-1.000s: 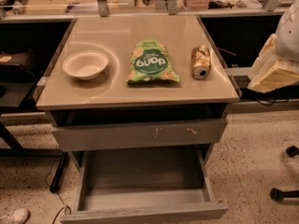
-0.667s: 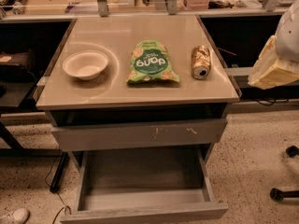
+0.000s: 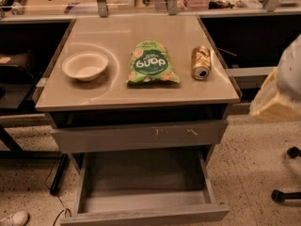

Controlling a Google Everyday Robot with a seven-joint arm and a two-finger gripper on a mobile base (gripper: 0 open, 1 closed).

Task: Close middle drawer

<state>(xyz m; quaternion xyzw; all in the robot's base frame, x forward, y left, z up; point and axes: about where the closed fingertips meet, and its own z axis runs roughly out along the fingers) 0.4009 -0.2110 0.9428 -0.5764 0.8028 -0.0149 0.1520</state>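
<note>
Hand [image 3: 278, 89] at the far right edge, only a pale blurred shape, level with the front edge of the worktop [image 3: 117, 36] and just off its right side, touching nothing there; whether apart or together, cannot tell. Below and to the left of the hand, well apart from it: the middle drawer [image 3: 146, 180], pulled far out toward the camera, grey box open to view, plain front at the bottom edge. Directly above that drawer, and left of the hand at a slightly lower level: the taller grey front [image 3: 138, 135] with pale scratch marks right of its middle, pushed in under the worktop. On the worktop, going away from the hand leftward: first a gold can [image 3: 201, 62] lying on its side, open end toward the camera; then a green snack bag [image 3: 152, 63] lying flat, near the can but not touching; farthest from the hand, a pale bowl [image 3: 85, 65] standing upright, clear of the bag. Beneath the hand, speckled floor [image 3: 254, 164], with two dark chair wheels [image 3: 282, 195] low at the right edge. Far from the hand, at the bottom left corner, the toe of a white shoe [image 3: 14, 218].
</note>
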